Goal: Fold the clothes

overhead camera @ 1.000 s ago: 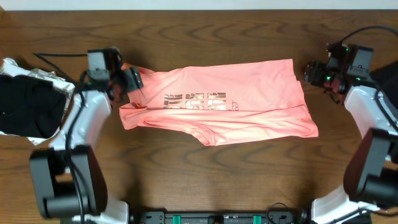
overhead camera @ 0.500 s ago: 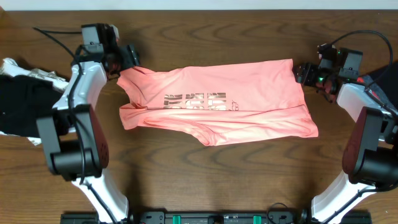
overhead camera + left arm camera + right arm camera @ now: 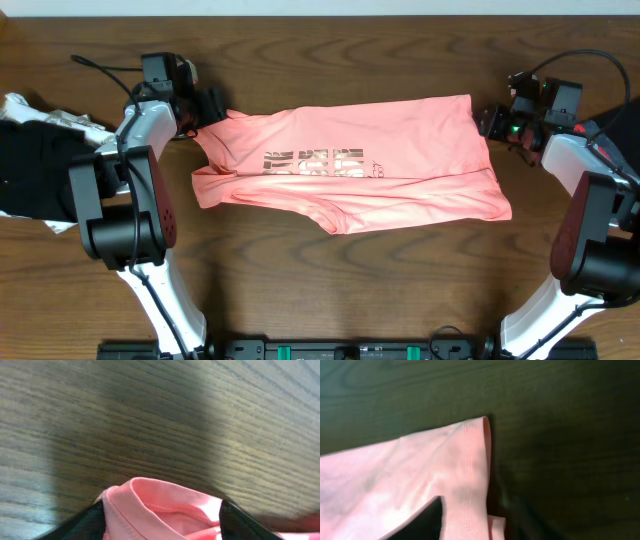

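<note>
1. The dark brown wooden counter (image 3: 330, 290) fills the overhead view and carries everything else.
2. The salmon-pink cotton T-shirt (image 3: 430, 160) lies spread out in the middle of the counter, a little toward 12 o'clock. Its neck end points to 9 o'clock and its hem to 3 o'clock, with the chest side up. A small flap of cloth sticks out from its 6 o'clock edge.
3. A black soft garment (image 3: 35, 170) sits bunched at the counter's 9 o'clock edge, on crumpled pale material (image 3: 62, 122), well apart from the T-shirt.
4. The metallic gold-bronze block lettering (image 3: 315, 161) is on the shirt's chest, toward 9 o'clock from the shirt's middle.
5. The left pincer (image 3: 208, 104) is at the shirt's 10 o'clock corner. In the left wrist view its two black fingers (image 3: 85, 522) stand spread apart, with the pink ribbed collar lying between them on the wood, so it is open around the cloth.
6. The right pincer (image 3: 487, 120) is at the shirt's 2 o'clock corner, by the hem. In the right wrist view one black finger (image 3: 422, 520) lies over the stitched hem. The other side is lost in shadow, so I cannot tell whether it grips the cloth.
</note>
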